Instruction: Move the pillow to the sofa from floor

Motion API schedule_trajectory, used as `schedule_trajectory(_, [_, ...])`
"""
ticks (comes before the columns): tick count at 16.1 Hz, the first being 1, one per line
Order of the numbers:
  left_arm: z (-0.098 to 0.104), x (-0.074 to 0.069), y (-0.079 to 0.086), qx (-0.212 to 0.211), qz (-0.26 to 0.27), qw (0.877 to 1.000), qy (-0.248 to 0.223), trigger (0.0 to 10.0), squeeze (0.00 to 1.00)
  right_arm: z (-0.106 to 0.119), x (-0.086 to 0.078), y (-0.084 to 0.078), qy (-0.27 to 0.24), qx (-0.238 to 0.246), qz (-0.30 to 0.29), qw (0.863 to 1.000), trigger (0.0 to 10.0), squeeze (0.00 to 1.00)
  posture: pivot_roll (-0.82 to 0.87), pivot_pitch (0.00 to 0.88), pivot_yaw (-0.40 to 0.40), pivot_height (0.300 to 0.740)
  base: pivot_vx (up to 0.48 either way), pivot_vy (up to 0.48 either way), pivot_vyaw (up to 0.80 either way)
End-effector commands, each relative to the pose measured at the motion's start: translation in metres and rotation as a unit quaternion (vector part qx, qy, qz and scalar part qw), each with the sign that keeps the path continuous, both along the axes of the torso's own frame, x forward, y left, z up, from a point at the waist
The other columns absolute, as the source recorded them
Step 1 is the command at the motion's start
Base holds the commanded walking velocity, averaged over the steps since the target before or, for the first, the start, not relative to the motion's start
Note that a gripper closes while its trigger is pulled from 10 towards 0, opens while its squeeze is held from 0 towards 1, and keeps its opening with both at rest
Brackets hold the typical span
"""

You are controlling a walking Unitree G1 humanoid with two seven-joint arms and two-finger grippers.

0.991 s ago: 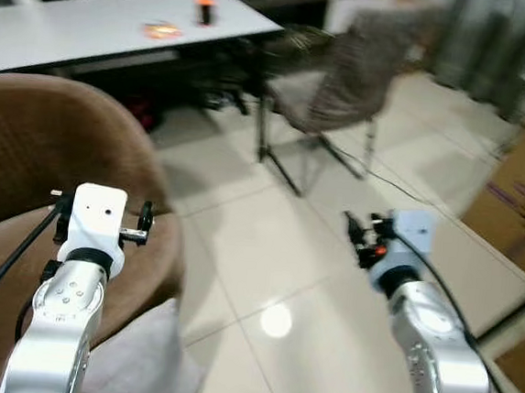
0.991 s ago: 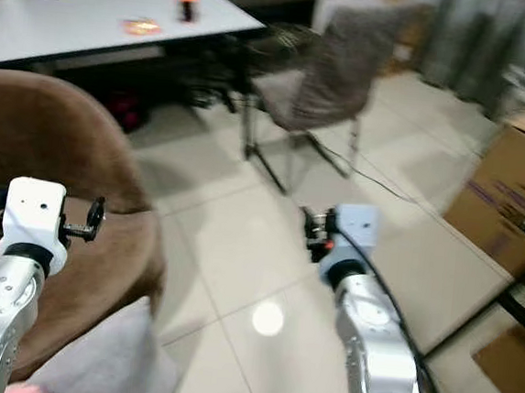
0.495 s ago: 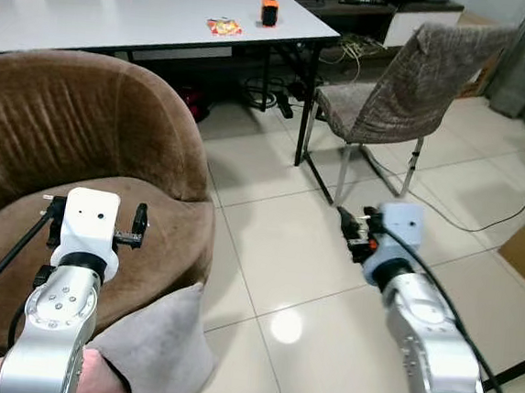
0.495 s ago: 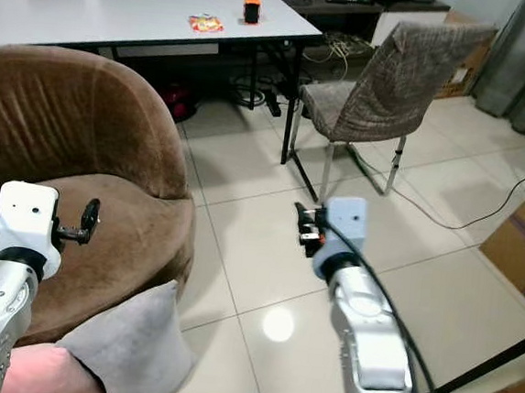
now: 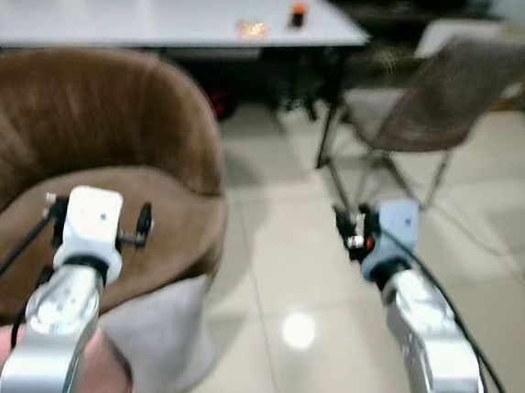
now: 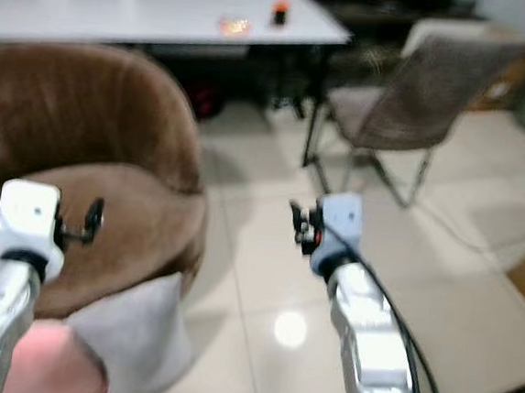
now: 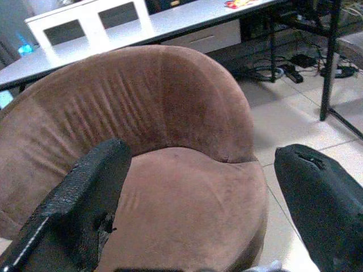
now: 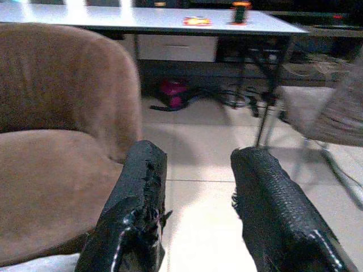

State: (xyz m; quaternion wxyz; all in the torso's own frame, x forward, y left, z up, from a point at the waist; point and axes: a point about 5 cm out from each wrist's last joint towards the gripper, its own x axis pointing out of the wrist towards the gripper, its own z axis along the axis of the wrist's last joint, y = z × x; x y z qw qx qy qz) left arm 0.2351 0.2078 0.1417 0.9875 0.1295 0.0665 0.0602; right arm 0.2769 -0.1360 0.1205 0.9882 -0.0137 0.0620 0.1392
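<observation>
**View swings and blurs; pillow not yet picked up**

Since half a second ago the whole head view has shifted and gone soft: the sofa now sits more to the centre-left and the chair has slid towards the right edge. That is the camera turning with the robot, not the furniture moving. Both arms hold the same raised pose in front of the body as before, so no reach has begun, and the pick-up looks yet to come.

At the left, the left pincer (image 7: 198, 187) hovers above the seat of the brown sofa (image 5: 93, 136), its fingers spread wide with nothing between them. Below that arm lies the grey pillow (image 5: 163, 330), on the pale tiled floor (image 5: 328, 285) and pressed against the sofa's front. It looks soft and slumped, one corner standing up, with a pink blurred shape (image 5: 10, 349) beside it that I cannot identify.

Further right, the right pincer (image 8: 195, 209) hangs over bare floor, fingers apart and empty. Behind it stand the white surface (image 5: 168, 14) and a grey chair (image 5: 446, 93).
</observation>
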Motion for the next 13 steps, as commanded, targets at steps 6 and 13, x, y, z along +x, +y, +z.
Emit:
schedule_trajectory(6, [-0.0002,-0.0058,0.0005,-0.021,-0.003,1.000,-0.009,10.0,0.00,-0.0027,-0.0014,-0.0010,0.002,-0.008,-0.011,1.000,10.0,0.00,0.02,0.000,0.003,0.740,0.000,0.000,0.00])
schedule_trajectory(13, [-0.0004,-0.0077,0.0021,-0.023,-0.005,1.000,-0.007,10.0,0.00,-0.0056,-0.0010,-0.0015,0.003,-0.012,-0.026,1.000,10.0,0.00,0.02,0.000,0.005,0.740,0.228,0.000,0.80])
